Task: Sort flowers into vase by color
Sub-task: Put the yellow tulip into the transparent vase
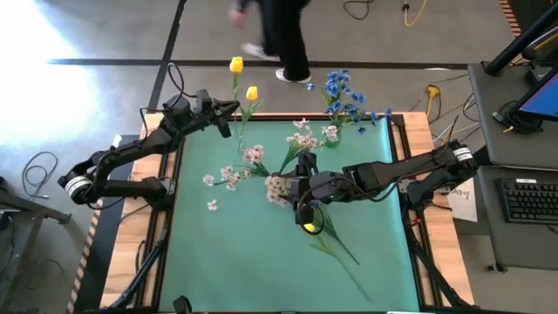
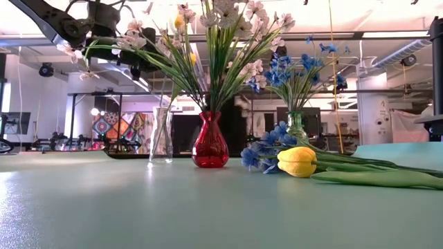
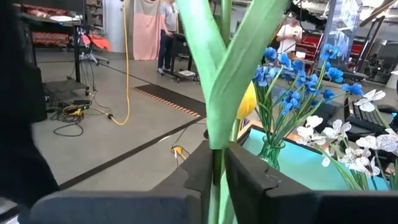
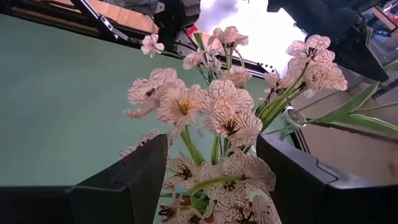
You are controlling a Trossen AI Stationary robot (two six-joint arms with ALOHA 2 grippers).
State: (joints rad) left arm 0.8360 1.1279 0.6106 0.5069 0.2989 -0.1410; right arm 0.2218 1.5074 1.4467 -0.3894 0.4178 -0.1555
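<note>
The left gripper (image 1: 228, 112) is pinching a yellow tulip (image 1: 236, 65) by its stem, at the far left of the green mat (image 1: 227, 253). It should be lowering the stem straight into the clear vase (image 2: 161, 135). The right gripper (image 1: 301, 187) is waiting partly open by the pinkish-white blossoms (image 1: 277, 187). Another tulip (image 2: 297, 161) is lying on the mat.

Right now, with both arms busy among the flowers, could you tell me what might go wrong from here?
The left gripper pinches a yellow tulip stem at the table's far edge; if it slips, the flower may fall off the table.
The right gripper holds its fingers around pinkish-white blossoms near the red vase; pulling could snag neighbouring sprays and tip it.
</note>
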